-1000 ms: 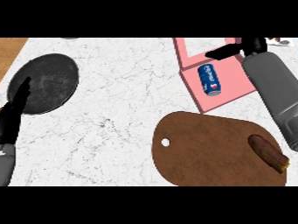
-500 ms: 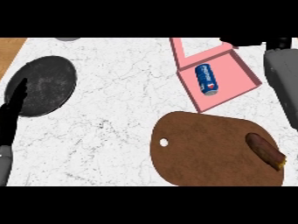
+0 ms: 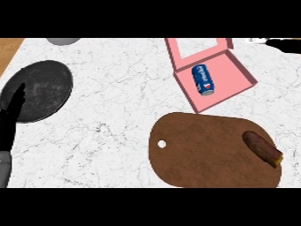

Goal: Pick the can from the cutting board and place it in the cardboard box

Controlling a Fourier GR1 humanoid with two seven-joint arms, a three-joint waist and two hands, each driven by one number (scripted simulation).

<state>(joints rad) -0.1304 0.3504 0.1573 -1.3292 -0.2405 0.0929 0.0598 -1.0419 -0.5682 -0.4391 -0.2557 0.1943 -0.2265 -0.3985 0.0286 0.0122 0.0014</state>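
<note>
- The can lies on its side inside the box, at about one o'clock on the counter, so the placing looks done; nothing of the can touches the cutting board.
- What seems left is only clearing the arm away. The right hand shows as a dark shape at the two o'clock edge, well apart from the can and holding nothing; whether its fingers are straight or curled I cannot tell.
- The left hand rests at nine o'clock, fingers straight and relaxed, empty, lying over the rim of a dark plate.
- The can is a short blue cylinder with a white and red mark on its side, smooth and glossy.
- The box is a shallow pink tray with low walls and a lid flap folded back at twelve o'clock.
- The cutting board is brown, rounded, matt, with a small hole near its left edge; a reddish-brown sausage-like piece lies at its right end, at four o'clock.
- The counter is white marble with fine grey veins; a grey round thing peeks in at eleven o'clock.
</note>
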